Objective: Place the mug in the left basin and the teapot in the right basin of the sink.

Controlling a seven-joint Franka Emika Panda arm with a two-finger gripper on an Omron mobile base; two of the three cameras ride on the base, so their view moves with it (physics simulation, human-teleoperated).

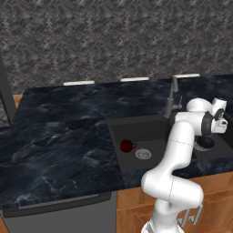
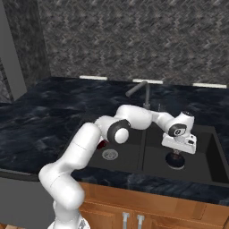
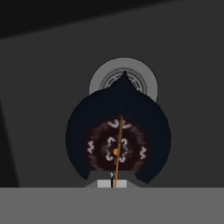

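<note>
The dark red mug (image 1: 127, 145) stands in the left basin (image 1: 136, 132) of the sink, beside its silver drain (image 1: 143, 154); in the right base view the mug (image 2: 102, 144) is mostly hidden behind my arm. The squat black teapot (image 2: 175, 162) is low inside the right basin (image 2: 201, 156). My gripper (image 2: 175, 153) points straight down over it, shut on its thin arched wire handle. From the hand view, the teapot (image 3: 118, 144) lies directly below, and its handle runs up between my gripper (image 3: 112, 179) tips. I cannot tell whether the pot touches the basin floor.
The slim grey tap (image 2: 141, 89) rises at the sink's divider, just behind my forearm. The right basin's round drain (image 3: 124, 78) lies just beyond the teapot. Dark marble counter (image 1: 59, 136) spreads to the left of the sink, with a tiled wall behind.
</note>
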